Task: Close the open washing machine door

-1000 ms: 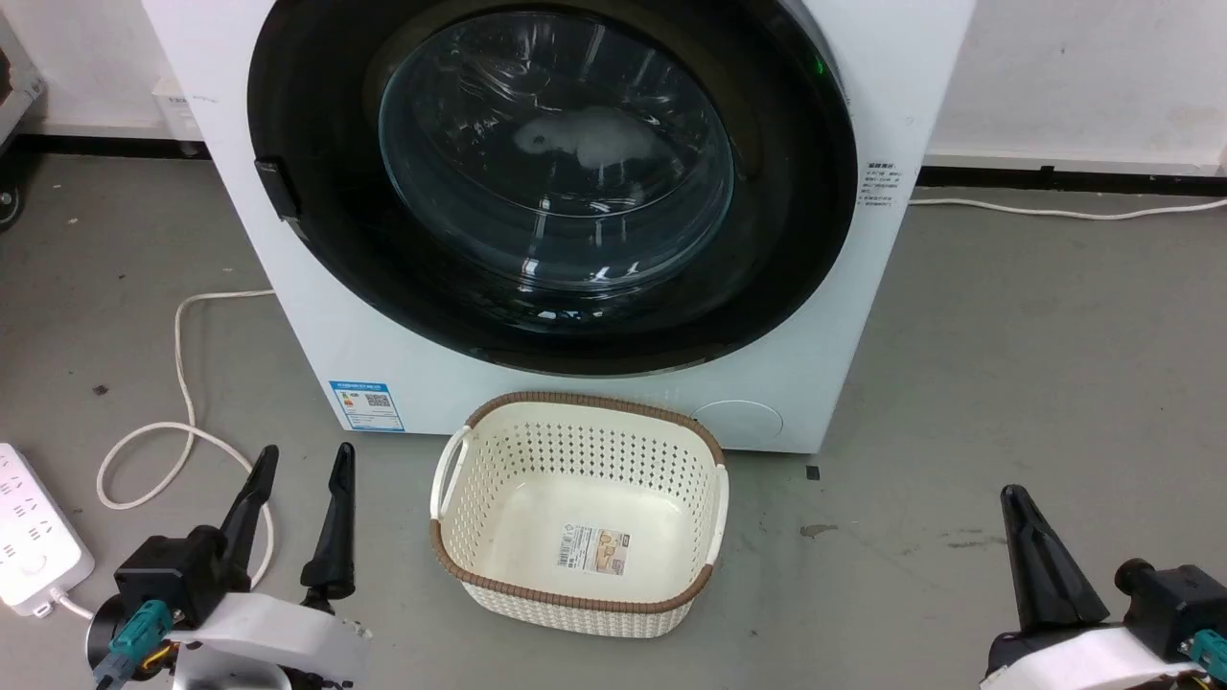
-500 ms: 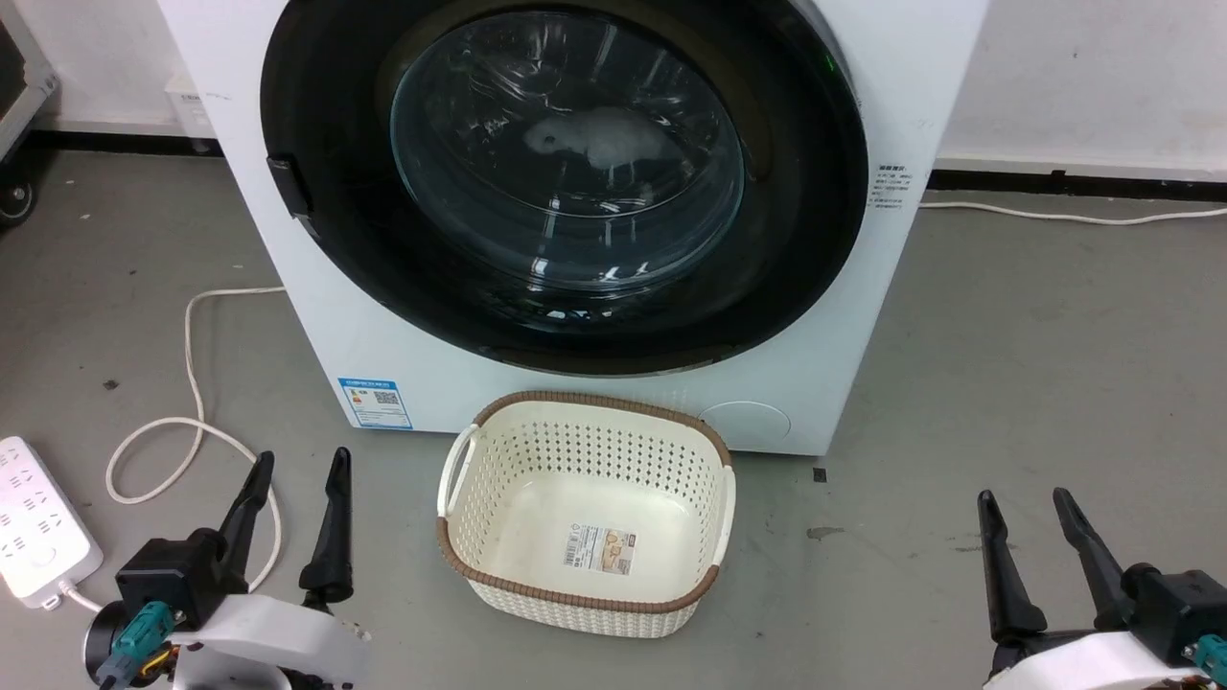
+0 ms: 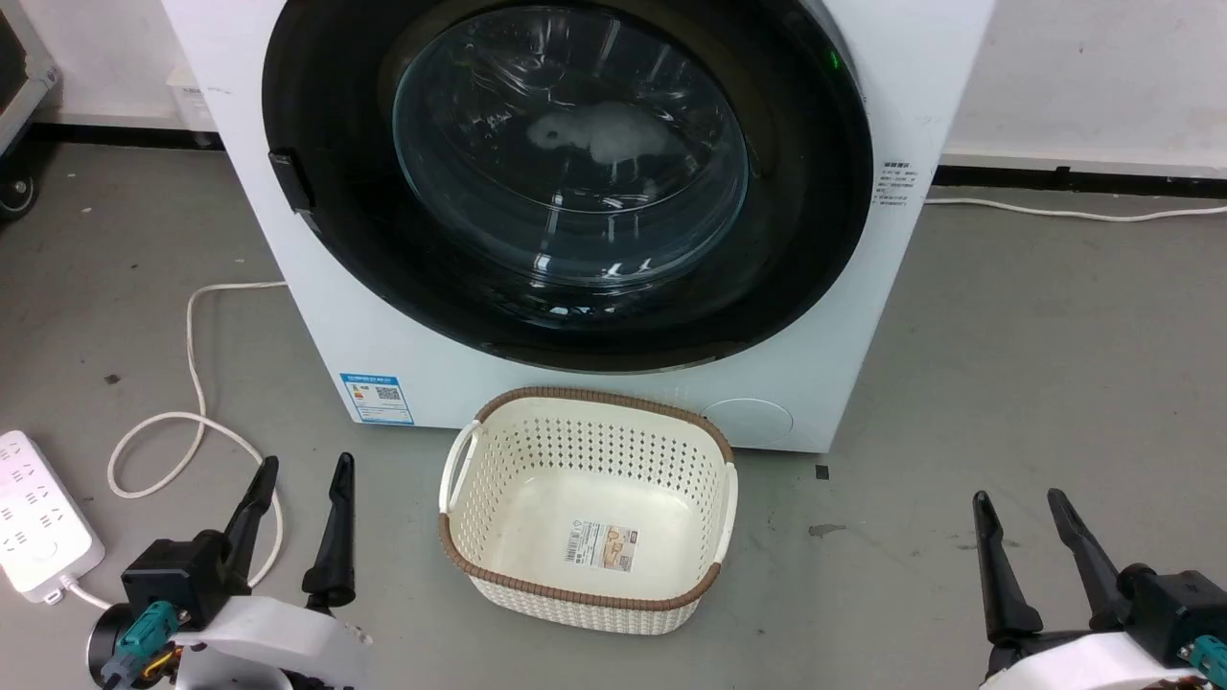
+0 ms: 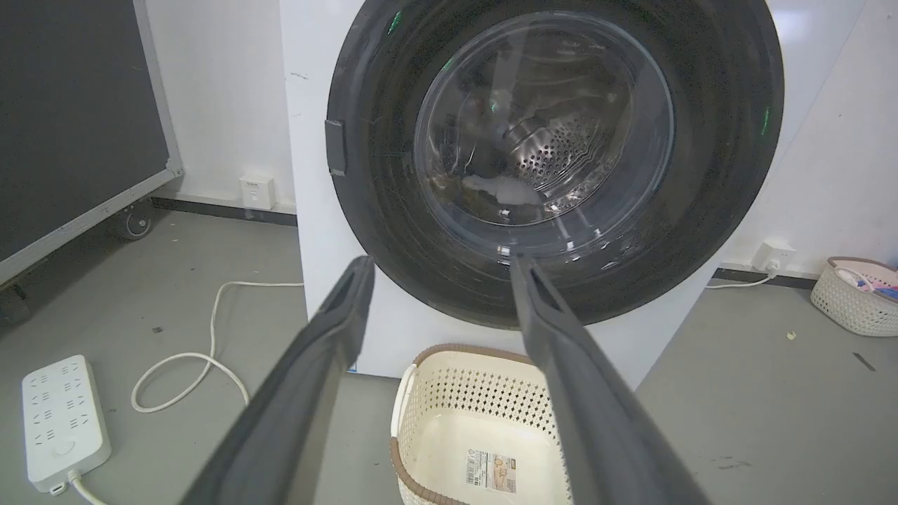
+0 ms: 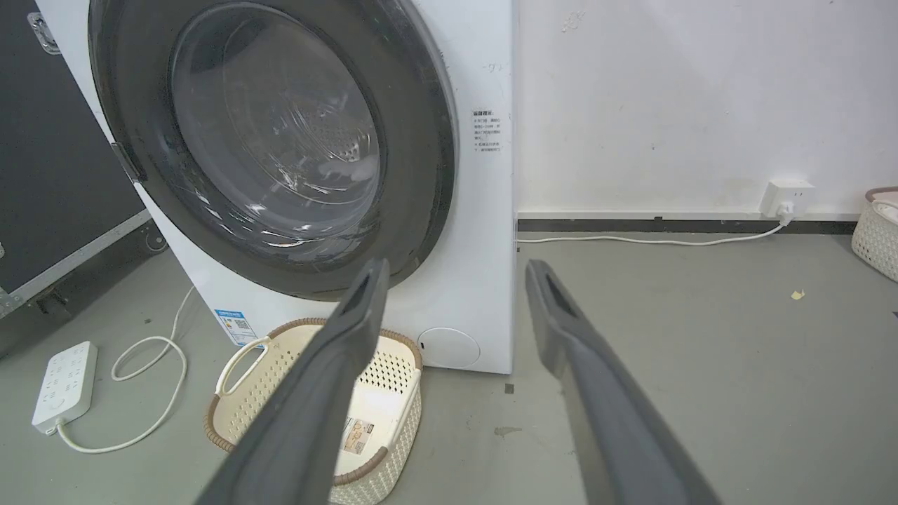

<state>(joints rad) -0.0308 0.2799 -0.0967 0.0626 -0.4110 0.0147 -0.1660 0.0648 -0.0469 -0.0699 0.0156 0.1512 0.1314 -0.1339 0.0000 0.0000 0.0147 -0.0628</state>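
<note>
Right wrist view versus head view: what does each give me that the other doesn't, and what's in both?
Right wrist view adds the wall socket and a second basket at the right edge. Head view adds the left claw, open. Both have the washing machine door, looking flush with the washing machine, the cream basket, the power strip and the right claw, open.

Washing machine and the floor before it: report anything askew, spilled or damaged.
Nothing is damaged or askew. The washing machine door looks flush in the washing machine, and the basket stands upright. Only small dark stains mark the floor right of the basket, and a white cord lies looped at left.
</note>
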